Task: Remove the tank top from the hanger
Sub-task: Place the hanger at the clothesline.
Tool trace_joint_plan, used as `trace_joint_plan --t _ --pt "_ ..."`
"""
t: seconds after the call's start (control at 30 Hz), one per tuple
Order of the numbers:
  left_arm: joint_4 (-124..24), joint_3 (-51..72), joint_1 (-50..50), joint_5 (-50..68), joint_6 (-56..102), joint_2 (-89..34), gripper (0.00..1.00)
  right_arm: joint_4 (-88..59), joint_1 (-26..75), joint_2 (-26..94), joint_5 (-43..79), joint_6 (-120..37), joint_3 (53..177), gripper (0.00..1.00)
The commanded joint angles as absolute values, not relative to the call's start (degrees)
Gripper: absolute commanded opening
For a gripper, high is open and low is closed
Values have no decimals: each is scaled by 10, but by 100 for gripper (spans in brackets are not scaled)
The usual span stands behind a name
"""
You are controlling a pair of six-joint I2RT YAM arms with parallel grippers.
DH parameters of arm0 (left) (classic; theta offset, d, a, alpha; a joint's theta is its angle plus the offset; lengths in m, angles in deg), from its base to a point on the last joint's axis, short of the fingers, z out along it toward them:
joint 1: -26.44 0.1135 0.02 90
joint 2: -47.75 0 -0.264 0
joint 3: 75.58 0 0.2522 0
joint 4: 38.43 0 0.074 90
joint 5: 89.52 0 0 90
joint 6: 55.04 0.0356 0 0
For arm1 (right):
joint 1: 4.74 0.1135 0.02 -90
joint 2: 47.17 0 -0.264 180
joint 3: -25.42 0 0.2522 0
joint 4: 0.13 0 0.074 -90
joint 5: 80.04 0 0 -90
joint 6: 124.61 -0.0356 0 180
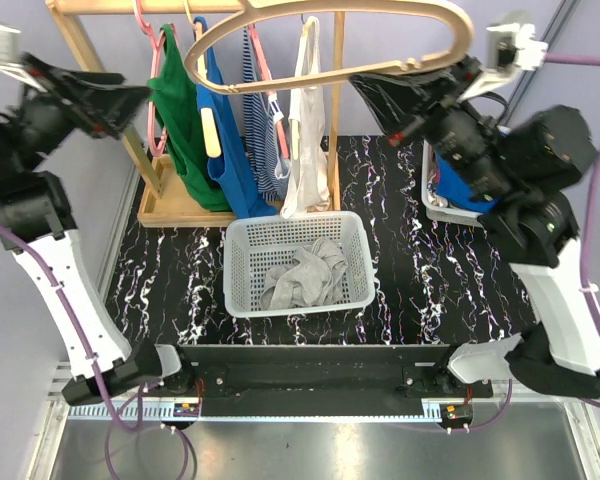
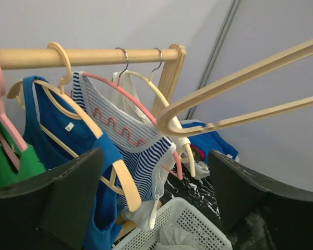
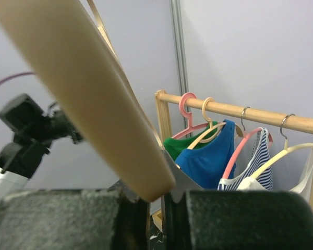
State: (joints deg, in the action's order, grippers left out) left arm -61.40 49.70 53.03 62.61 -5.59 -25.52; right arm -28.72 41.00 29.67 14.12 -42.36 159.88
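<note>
My right gripper (image 1: 405, 95) is raised high at the right and shut on one end of a bare wooden hanger (image 1: 467, 35), which reaches left across the top of the rack. In the right wrist view the hanger (image 3: 94, 104) runs up from between the shut jaws (image 3: 156, 200). A grey tank top (image 1: 305, 272) lies crumpled in the white basket (image 1: 238, 280). My left gripper (image 1: 130, 108) hangs in the air at the far left, open and empty. In the left wrist view the hanger (image 2: 240, 78) crosses at upper right, apart from the left gripper's fingers (image 2: 73, 192).
A wooden rack (image 1: 80, 40) at the back carries a green top (image 1: 185, 120), a blue one (image 1: 235, 160), a striped one (image 1: 265, 130) and a white one (image 1: 305, 140) on hangers. A white bin with blue cloth (image 1: 460, 195) sits at right behind my right arm.
</note>
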Motion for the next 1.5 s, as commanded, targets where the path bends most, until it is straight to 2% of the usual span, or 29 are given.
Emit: trace_joint_plan --t 0.0,0.03,0.2,0.37,0.47,0.53,0.57,0.67,0.73,0.87,1.07,1.2,1.47 --pt "-804 462 387 323 208 -235 78 -254 409 254 146 -466 1569 0" --pt "-813 458 358 262 232 -234 71 -255 409 239 144 -467 1556 1" --pt "-825 370 211 -17 331 -206 65 -257 409 202 138 -468 1524 1" --pt "-782 234 198 -43 307 -122 61 -259 409 187 144 -475 1490 1" --pt "-799 209 199 62 297 -67 67 -267 410 184 144 -481 1475 1" --pt "-849 244 199 111 295 -54 70 -268 409 178 144 -484 1458 1" --pt "-864 254 202 180 302 -52 74 -270 408 176 144 -485 1454 1" --pt "-888 276 207 290 294 -38 78 -280 408 164 140 -483 1436 1" --pt "-889 276 215 326 283 -36 79 -285 408 147 135 -485 1421 1" --pt "-890 274 227 473 286 -46 78 -301 409 116 137 -497 1397 1" --pt "-883 284 238 602 280 -73 79 -316 410 85 158 -518 1374 0" --pt "-874 284 242 655 280 -84 76 -333 408 83 180 -543 1368 0" --pt "-817 289 248 807 232 -96 54 -332 409 64 205 -577 1304 0"
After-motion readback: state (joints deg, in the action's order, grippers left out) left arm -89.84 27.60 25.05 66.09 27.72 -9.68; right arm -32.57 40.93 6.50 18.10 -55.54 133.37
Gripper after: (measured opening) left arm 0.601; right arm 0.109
